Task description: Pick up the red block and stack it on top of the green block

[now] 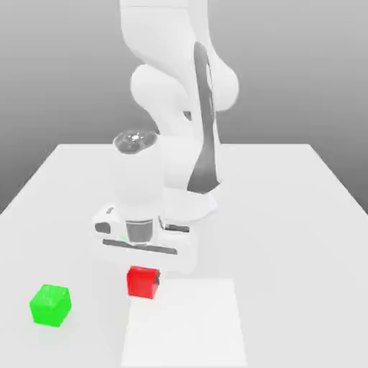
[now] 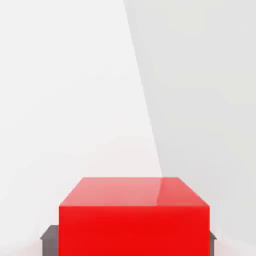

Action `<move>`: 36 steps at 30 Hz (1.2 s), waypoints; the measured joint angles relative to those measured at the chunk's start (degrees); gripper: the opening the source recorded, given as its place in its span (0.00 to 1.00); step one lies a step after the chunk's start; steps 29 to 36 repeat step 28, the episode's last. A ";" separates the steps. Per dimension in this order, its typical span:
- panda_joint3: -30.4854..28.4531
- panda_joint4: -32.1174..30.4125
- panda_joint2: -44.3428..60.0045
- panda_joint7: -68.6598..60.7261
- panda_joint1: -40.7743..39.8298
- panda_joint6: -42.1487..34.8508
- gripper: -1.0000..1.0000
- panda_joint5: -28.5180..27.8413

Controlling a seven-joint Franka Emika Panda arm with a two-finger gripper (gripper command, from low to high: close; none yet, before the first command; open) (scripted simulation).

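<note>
- Exterior view has the tool (image 1: pixel 144 267) right down over the red block (image 1: pixel 143 282), which looks a touch above the white surface (image 1: pixel 287 215).
- Hand view: dark fingers (image 2: pixel 50 239) flank the block on both sides, so it looks clamped on it (snug, no gap I can spot).
- Risk: a shallow grip could let it twist or drop on the way across.
- Green block (image 1: pixel 50 305) sits well apart, toward the exterior view's left.
</note>
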 joint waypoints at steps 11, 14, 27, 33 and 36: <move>-2.05 -0.30 -14.86 4.10 -1.23 -14.54 0.00 -4.64; -4.17 5.20 -13.10 6.03 -5.08 -18.27 0.00 -4.13; -5.62 19.12 1.96 8.26 -14.24 -17.29 1.00 0.42; -5.62 19.12 1.96 8.26 -14.24 -17.29 1.00 0.42; -5.62 19.12 1.96 8.26 -14.24 -17.29 1.00 0.42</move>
